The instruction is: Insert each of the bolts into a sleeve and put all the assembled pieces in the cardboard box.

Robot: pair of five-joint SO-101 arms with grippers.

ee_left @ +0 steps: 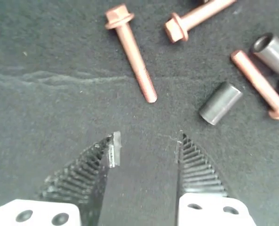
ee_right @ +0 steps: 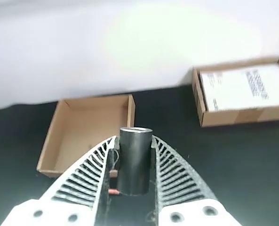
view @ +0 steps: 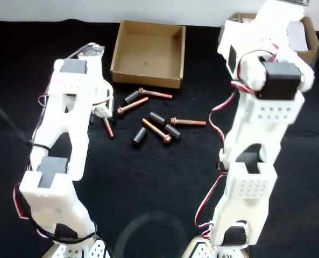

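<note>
L gripper [ee_left: 148, 139], fingers spread, faces bolt [ee_left: 133, 56] lying lengthwise just ahead, thread end nearest; R gripper [ee_right: 133, 139] pinches sleeve [ee_right: 134, 165].

The bolts [ee_left: 132, 54] are copper-coloured metal, faintly glossy, with rough threaded ends. The sleeve [ee_right: 134, 160] is smooth dark grey metal with a soft sheen. The cardboard box [view: 146, 79] is matt brown. A black, matt, finely fuzzy cloth [ee_left: 45, 108] covers the table [view: 148, 188]. The left gripper [ee_left: 148, 141] has ribbed black plastic fingers [ee_left: 198, 165] on white matt plastic.
</note>
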